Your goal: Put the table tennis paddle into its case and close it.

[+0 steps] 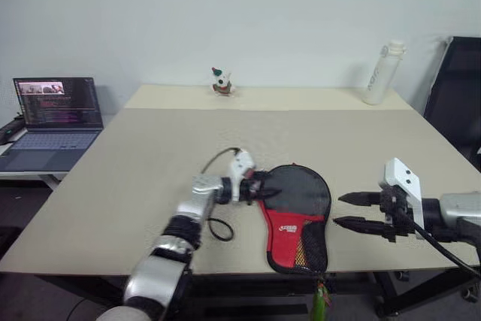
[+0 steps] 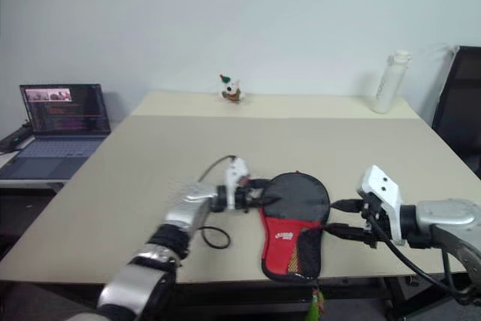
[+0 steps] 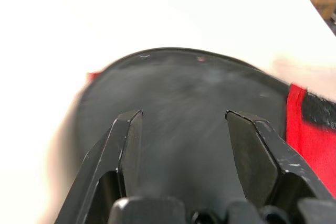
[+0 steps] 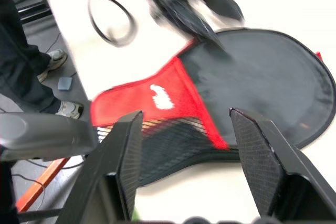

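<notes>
Table (image 1: pixel 150 186): broad, pale, bare over most of its top; it bears everything else. The case (image 1: pixel 297 216) lies flat near the front edge, round black end toward the far side, red and mesh end toward the robot, with a green tassel at that end hanging over the edge. That placement keeps the narrow end within reach of both arms. The table tennis paddle itself cannot be made out apart from the case; judging by the flat, filled round end it may already lie inside, but this is uncertain, as is whether the zip is closed.

Left gripper (image 1: pixel 261 184): at the case's left rim, pointing across the round black face; in the left wrist view its two fingers (image 3: pixel 128 140) stand parted over the fabric and clasp nothing.

Right gripper (image 1: pixel 353 210): just beside the case's right edge, apart from it, its jaws spread and empty, aimed at the mesh panel.

Surroundings: a laptop (image 1: pixel 56 122) on a side surface to the left, a white bottle (image 1: pixel 382 73) and a small figurine (image 1: pixel 220 82) at the far edge, all well apart from the work. A loop of cable (image 1: pixel 220 228) by the left wrist lies near the case and could snag.
</notes>
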Motion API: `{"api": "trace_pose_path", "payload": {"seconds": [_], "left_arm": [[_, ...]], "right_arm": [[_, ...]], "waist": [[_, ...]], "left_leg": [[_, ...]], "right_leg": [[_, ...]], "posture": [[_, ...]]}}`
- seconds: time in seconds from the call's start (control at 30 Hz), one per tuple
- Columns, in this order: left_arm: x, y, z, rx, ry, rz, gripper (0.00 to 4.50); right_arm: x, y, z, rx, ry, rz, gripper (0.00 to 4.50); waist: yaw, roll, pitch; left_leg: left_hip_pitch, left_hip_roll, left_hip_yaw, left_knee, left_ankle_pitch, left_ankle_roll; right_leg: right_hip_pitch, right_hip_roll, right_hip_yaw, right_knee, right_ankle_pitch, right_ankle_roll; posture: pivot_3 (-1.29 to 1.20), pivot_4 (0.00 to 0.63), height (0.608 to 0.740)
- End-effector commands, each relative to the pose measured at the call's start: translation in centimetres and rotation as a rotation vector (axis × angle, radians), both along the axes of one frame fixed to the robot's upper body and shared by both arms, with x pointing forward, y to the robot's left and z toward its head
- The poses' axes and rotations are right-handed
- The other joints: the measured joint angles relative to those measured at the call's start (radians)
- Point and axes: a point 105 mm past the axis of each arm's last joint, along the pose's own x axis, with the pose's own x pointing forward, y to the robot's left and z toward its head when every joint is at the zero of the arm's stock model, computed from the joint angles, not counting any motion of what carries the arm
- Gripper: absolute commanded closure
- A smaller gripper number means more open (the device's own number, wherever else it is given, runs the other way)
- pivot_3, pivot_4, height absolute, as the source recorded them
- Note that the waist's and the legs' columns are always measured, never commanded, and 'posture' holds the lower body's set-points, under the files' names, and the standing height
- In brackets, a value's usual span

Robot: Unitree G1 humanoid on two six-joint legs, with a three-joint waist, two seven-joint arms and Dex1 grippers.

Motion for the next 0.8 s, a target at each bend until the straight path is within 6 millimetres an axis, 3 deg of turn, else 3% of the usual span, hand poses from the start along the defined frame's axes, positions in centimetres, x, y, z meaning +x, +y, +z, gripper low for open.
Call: {"api": "trace_pose_path", "payload": {"seconds": [0.03, 0.13, 0.3, 0.53, 0.8], "left_arm": [[-1.6, 1.4, 2.6, -0.063, -0.029, 0.023, 1.76], [-3.3, 4.4, 3.4, -0.089, -0.019, 0.14, 1.76], [-5.2, 6.3, 3.7, -0.078, -0.016, 0.269, 1.76], [-4.8, 5.5, 4.4, -0.06, -0.056, 0.345, 1.76], [-4.3, 5.7, 3.4, -0.066, -0.045, 0.398, 1.76]], "right_arm": [[1.8, -0.7, 0.2, -0.005, -0.059, 0.005, 1.68], [4.2, -1.5, -0.2, -0.002, -0.079, -0.016, 1.68], [6.5, -2.9, -0.4, -0.01, -0.102, -0.04, 1.68], [7.3, -5.5, 0.3, -0.022, -0.123, -0.105, 1.68], [5.8, -4.8, -0.3, -0.052, -0.089, -0.084, 1.68]], "waist": [[0.001, 0.002, 0.001], [0.001, 0.003, 0.003], [0.006, 0.006, 0.005], [0.01, 0.007, 0.007], [0.006, 0.008, 0.007]], "left_leg": [[0.0, 0.0, 0.0, -0.001, 0.0, 0.0], [0.0, 0.0, 0.0, -0.002, 0.0, 0.0], [0.001, 0.0, 0.001, 0.002, 0.0, 0.0], [0.001, 0.0, 0.002, 0.009, 0.0, 0.0], [0.001, 0.001, 0.002, 0.008, 0.0, 0.0]], "right_leg": [[-0.001, 0.0, 0.0, 0.0, -0.001, -0.001], [-0.001, 0.0, 0.0, -0.001, -0.004, 0.004], [0.001, 0.0, 0.001, -0.001, -0.004, 0.003], [0.004, 0.0, 0.003, 0.0, -0.001, 0.001], [0.003, 0.002, 0.004, 0.0, 0.001, 0.003]], "posture": [[0.0, 0.15, 0.74], [0.0, 0.15, 0.74], [0.0, 0.15, 0.74], [0.0, 0.15, 0.74], [0.0, 0.15, 0.74]]}}
